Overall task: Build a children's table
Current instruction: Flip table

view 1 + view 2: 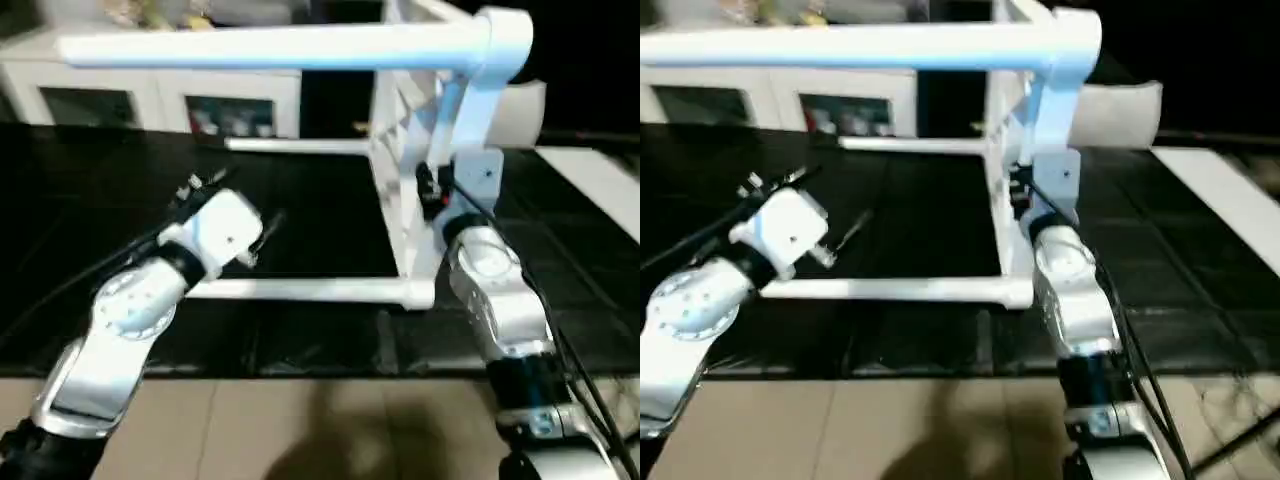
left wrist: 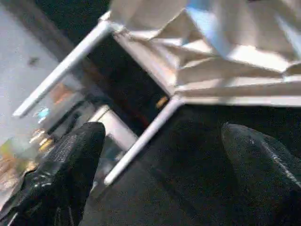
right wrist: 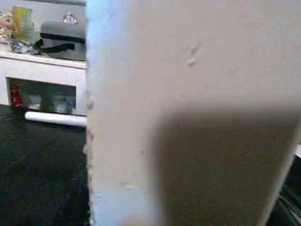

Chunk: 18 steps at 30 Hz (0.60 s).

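Note:
The children's table [image 1: 420,150] lies on its side on a black mat, its top standing on edge with the ribbed underside facing left. Three white legs stick out leftward: one high up [image 1: 270,47], one at the back [image 1: 300,146] and one low on the mat [image 1: 310,291]. My right gripper [image 1: 432,190] is at the top's near rim and closed on it; the right wrist view has that white surface [image 3: 197,113] right up close. My left gripper [image 2: 162,136] is open with nothing between its black fingers [image 2: 70,160], hovering well above the low leg, left of the top.
A white low cabinet with glass doors [image 1: 150,95] runs along the back. The black mat [image 1: 300,220] ends at tan flooring [image 1: 300,420] near me. A white rounded object [image 1: 522,110] stands behind the table, and a pale strip [image 1: 600,190] borders the mat at the right.

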Motion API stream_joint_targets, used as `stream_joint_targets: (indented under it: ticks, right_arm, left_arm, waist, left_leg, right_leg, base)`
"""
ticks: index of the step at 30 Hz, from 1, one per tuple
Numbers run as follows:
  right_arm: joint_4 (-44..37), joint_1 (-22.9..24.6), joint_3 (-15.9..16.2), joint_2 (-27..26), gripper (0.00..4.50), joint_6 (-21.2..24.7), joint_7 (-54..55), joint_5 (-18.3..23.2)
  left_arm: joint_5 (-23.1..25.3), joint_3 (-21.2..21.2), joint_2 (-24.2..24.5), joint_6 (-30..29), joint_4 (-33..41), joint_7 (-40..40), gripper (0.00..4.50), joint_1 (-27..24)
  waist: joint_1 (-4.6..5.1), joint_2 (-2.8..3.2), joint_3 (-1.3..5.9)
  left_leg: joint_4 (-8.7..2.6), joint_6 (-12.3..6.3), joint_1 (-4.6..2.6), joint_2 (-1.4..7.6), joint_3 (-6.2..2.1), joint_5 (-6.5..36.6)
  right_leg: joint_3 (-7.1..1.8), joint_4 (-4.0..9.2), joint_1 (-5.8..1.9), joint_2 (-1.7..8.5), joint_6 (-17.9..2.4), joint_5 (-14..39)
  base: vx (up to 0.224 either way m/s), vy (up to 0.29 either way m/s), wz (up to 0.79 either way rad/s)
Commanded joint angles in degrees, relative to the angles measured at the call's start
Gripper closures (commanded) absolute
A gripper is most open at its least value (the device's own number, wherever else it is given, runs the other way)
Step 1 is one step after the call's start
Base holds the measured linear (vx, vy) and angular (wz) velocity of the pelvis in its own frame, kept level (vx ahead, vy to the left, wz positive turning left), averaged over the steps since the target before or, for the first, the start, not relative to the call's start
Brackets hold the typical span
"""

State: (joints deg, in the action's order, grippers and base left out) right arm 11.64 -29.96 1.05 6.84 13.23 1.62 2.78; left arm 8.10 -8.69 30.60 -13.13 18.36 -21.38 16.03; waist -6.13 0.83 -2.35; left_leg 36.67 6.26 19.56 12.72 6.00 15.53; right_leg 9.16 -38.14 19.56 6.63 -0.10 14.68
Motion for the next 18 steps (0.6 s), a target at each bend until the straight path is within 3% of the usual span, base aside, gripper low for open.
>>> stream_joint_targets:
  ticks: [1, 2, 3, 4, 5, 6, 7, 8, 9, 10, 11, 13, 15, 18]
  right_arm:
    - [3.7, 2.1, 0.4, 1.2, 1.8, 2.6, -0.9, -1.0]
    - [3.1, 2.1, 0.4, 1.4, 1.8, 2.7, -1.3, -1.0]
    - [2.3, 2.2, 0.5, 1.7, 1.76, 3.0, -1.9, -1.0]
    - [2.3, 2.2, 0.5, 1.7, 1.58, 3.0, -1.9, -1.0]
    - [1.6, 2.3, 0.6, 2.0, 1.4, 3.2, -2.5, -1.1]
    - [1.2, 2.4, 0.6, 2.3, 1.33, 3.3, -3.0, -1.1]
    - [0.9, 2.4, 0.8, 2.4, 1.25, 3.4, -3.0, -1.3]
    - [0.9, 2.4, 0.8, 2.4, 1.25, 3.4, -3.0, -1.3]
    - [0.0, 2.4, 0.9, 2.6, 1.13, 4.2, -3.4, -1.2]
    - [0.0, 2.4, 0.9, 2.6, 1.13, 4.2, -3.4, -1.2]
    - [-0.5, 2.5, 1.0, 2.7, 0.94, 4.6, -3.7, -1.1]
    - [-1.1, 2.5, 1.1, 2.8, 0.85, 5.0, -4.0, -1.1]
    - [-1.4, 2.6, 1.1, 2.9, 0.76, 5.3, -4.2, -1.1]
    - [-1.2, 2.9, 1.7, 2.8, 0.45, 6.3, -3.9, -2.2]
  left_arm:
    - [-0.2, 0.4, 0.1, 0.4, -0.1, -0.9, 0.07, -0.4]
    - [-0.4, 0.4, 0.1, 0.1, 0.1, -1.1, 0.07, -0.1]
    - [-0.7, 0.2, 0.3, -0.2, 0.4, -1.7, 0.0, 0.1]
    - [-0.7, 0.2, 0.3, -0.2, 0.4, -1.7, 0.0, 0.1]
    - [-1.0, -0.3, 0.4, -0.7, 0.9, -2.7, 0.0, 0.1]
    - [-1.3, -0.6, 0.5, -1.1, 1.2, -3.4, 0.0, 0.1]
    - [-1.5, -0.7, 0.5, -1.4, 1.5, -4.0, 0.0, -0.1]
    - [-1.5, -0.7, 0.5, -1.4, 1.5, -4.0, 0.0, -0.1]
    - [-2.2, -1.0, 0.7, -2.6, 2.1, -5.3, 0.0, -0.5]
    - [-2.2, -1.0, 0.7, -2.6, 2.1, -5.3, 0.0, -0.5]
    - [-2.3, -1.1, 0.9, -2.9, 2.3, -5.7, 0.0, -0.6]
    - [-2.2, -1.1, 0.9, -3.0, 2.4, -5.9, 0.0, -0.6]
    - [-2.2, -1.0, 0.9, -3.0, 2.4, -6.0, 0.0, -0.6]
    - [-1.7, -1.0, 1.3, -2.6, 2.4, -6.4, 0.0, -1.0]
  waist:
    - [0.2, -1.87, 2.21]
    - [-0.86, -0.19, 1.25]
    - [-0.39, -1.65, 1.02]
    - [-0.87, -1.11, 1.6]
    - [-0.73, -1.07, 2.09]
    - [-1.38, -1.2, 3.51]
    - [-1.73, -0.85, 4.3]
    - [-1.44, -0.83, 4.16]
    - [-1.04, -0.16, 3.72]
    - [-0.98, 0.23, 4.01]
    - [-0.65, -0.12, 4.05]
    - [-0.61, -0.46, 3.87]
    - [-0.59, -0.44, 3.39]
    - [-0.58, -0.65, 3.05]
  left_leg:
    - [-7.34, 1.79, -0.46, -0.66, -0.71, 30.2]
    - [-5.83, 3.78, -0.77, -1.87, -0.17, 25.7]
    - [-3.04, 2.82, -1.85, -2.45, 0.41, 19.5]
    - [-3.81, 2.51, -1.78, -2.57, 0.33, 17.9]
    - [-5.86, 3.3, -0.22, -1.63, -0.08, 17.4]
    - [-6.65, 3.25, 1.0, -1.04, -0.03, 9.2]
    - [-6.29, 2.68, 1.03, -0.8, 0.31, -1.2]
    - [-6.36, 2.41, 1.31, -0.92, 0.56, -3.0]
    - [-6.96, 3.58, 2.53, -1.01, 0.5, -0.8]
    - [-6.72, 4.06, 2.27, -0.95, 0.66, 0.3]
    - [-6.42, 4.21, 2.04, -0.94, 1.05, 1.2]
    - [-6.55, 3.9, 2.25, -1.11, 1.3, 1.1]
    - [-6.95, 3.34, 2.04, -0.95, 1.75, 5.0]
    - [-7.22, 3.02, 1.82, -0.82, 1.95, 8.2]
  right_leg:
    - [-5.95, 4.84, -1.32, 3.12, 1.3, 27.3]
    - [-5.48, 8.54, 0.61, 4.86, 2.2, 43.2]
    - [-4.97, 10.89, 2.71, 5.45, 3.5, 53.6]
    - [-4.95, 10.73, 1.95, 5.04, 2.8, 51.5]
    - [-4.85, 9.14, 0.6, 3.69, 1.5, 41.7]
    - [-5.33, 7.08, -0.7, 2.74, -0.5, 24.8]
    - [-5.5, 5.3, -0.47, 1.73, -3.7, 7.4]
    - [-5.49, 5.16, -0.45, 1.26, -5.0, 3.1]
    - [-5.66, 4.58, -0.49, 0.81, -7.1, -1.1]
    - [-5.68, 4.5, -0.38, 0.56, -7.7, -2.3]
    - [-5.98, 4.62, -0.42, 0.38, -9.1, -6.3]
    - [-6.02, 4.64, -0.53, 0.29, -9.0, -6.9]
    - [-6.3, 5.3, -0.22, 0.64, -8.2, 0.2]
    - [-6.59, 5.96, 0.09, 0.81, -6.8, 6.7]
  base:
    - [0.249, 0.01, -0.23]
    - [0.021, -0.044, -0.18]
    - [0.021, -0.044, -0.18]
    - [0.0, 0.0, 0.0]
    - [0.0, 0.0, 0.0]
    - [0.0, 0.0, 0.0]
    - [0.0, 0.0, 0.0]
    - [0.0, 0.0, 0.0]
    - [0.0, 0.0, 0.0]
    - [0.0, 0.0, 0.0]
    - [0.0, 0.0, 0.0]
    - [0.0, 0.0, 0.0]
    - [0.0, 0.0, 0.0]
    - [0.0, 0.0, 0.0]
